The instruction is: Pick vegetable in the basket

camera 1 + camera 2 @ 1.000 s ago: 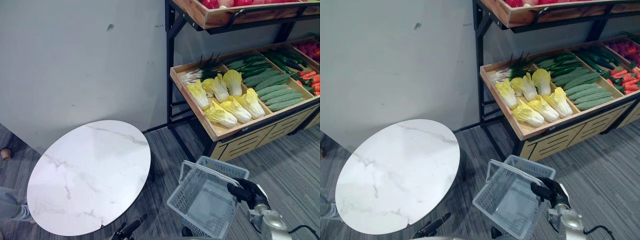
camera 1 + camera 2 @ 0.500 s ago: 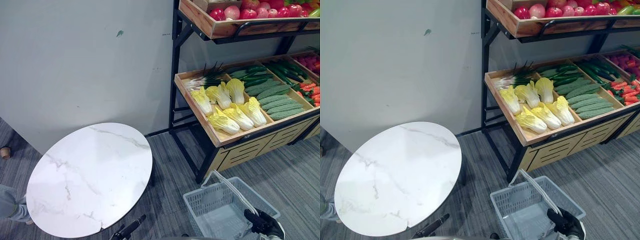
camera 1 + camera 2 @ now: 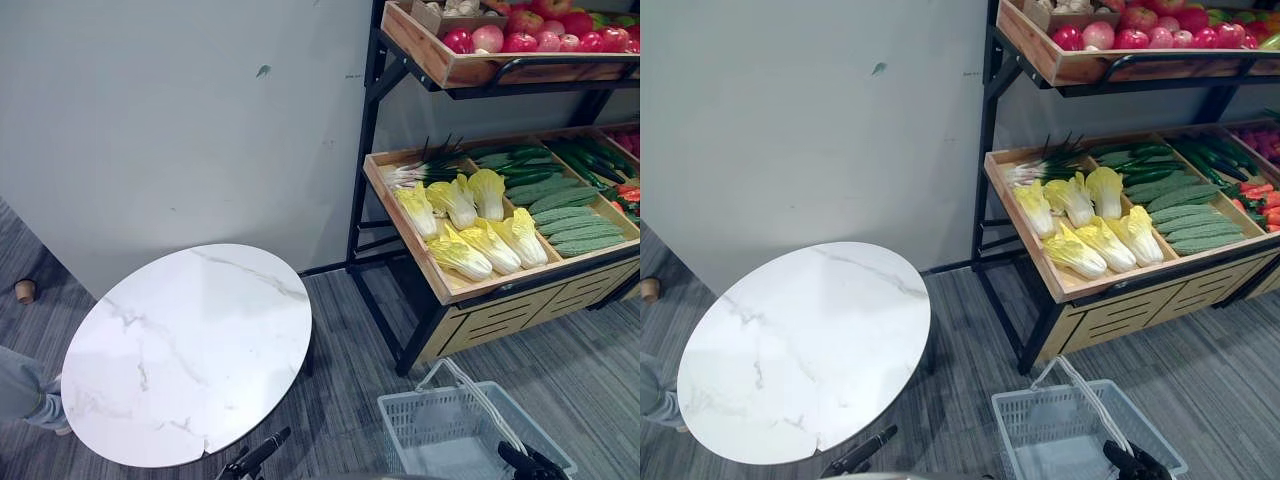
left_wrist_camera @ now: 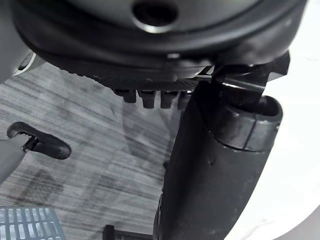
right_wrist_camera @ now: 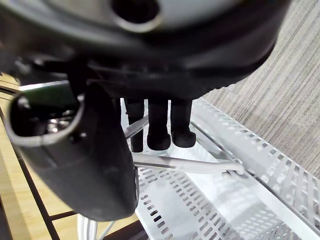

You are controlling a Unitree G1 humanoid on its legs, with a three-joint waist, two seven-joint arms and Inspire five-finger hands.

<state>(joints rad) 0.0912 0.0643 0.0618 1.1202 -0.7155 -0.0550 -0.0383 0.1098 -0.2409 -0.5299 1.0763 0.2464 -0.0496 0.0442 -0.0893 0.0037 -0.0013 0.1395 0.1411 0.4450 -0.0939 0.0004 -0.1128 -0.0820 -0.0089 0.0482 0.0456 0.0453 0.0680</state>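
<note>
The basket was pale grey plastic, rectangular, its walls and floor pierced with rows of slots. Its handle, made of thin white rods, rose from the rim into the right hand, whose dark fingers were hooked round it. Whether the basket rested on the floor or hung from that hand could not be told. It was over ribbed grey carpet, near the foot of a black metal rack.

The vegetables lay in a shallow, tilted wooden crate on the rack's lower shelf, well apart from the basket. Crinkled yellow-green cabbages filled the crate's left side down to its front left corner. Slim white-and-green scallions lay at its back left corner, smooth dark cucumbers along its back edge, and bumpy pale green gourds toward its front right. A second wooden crate on the upper shelf held glossy red and pink round fruit.

Left of the rack stood a round table with a smooth white, grey-veined top. The left hand showed just below the table's near edge, loose and holding nothing.
</note>
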